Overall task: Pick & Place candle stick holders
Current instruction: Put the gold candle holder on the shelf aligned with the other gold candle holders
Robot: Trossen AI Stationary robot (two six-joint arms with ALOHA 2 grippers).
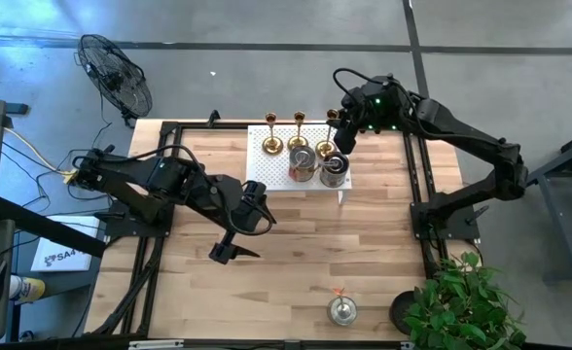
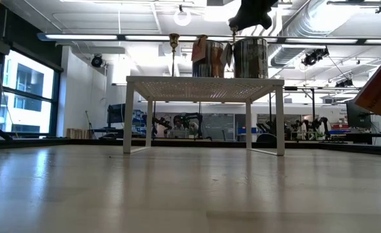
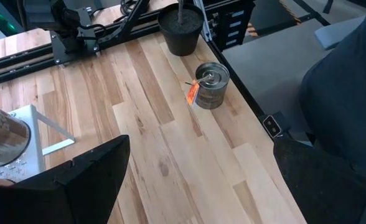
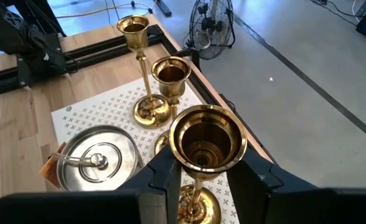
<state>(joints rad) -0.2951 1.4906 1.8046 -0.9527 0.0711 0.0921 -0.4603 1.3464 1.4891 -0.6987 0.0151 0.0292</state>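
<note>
A white perforated rack (image 1: 267, 177) stands at the table's far middle. On it are two gold candle stick holders (image 1: 271, 136) (image 1: 298, 131) standing on their round bases, and two squat silvery ones (image 1: 303, 163) (image 1: 335, 172). A third gold holder (image 4: 208, 140) stands at the rack's far right corner with my right gripper (image 4: 205, 180) shut on it. Another silvery holder (image 1: 341, 309) with an orange tag sits on the table near its front edge. My left gripper (image 1: 237, 226) hangs open above the table's middle, with nothing in it. My right gripper pinches the gold holder between its two fingers (image 4: 167, 180), at the lower part of the cup (image 4: 201, 167) where the stem begins. The fingers slant down from the table's far right. The holder stands upright, its round base (image 4: 198, 208) down at the rack's top.
A black pot (image 1: 403, 309) with a green plant (image 1: 461, 301) stands at the table's near right corner, close to the lone silvery holder. Black frame rails run along both table sides. A fan (image 1: 116, 73) stands on the floor beyond the far left corner.
</note>
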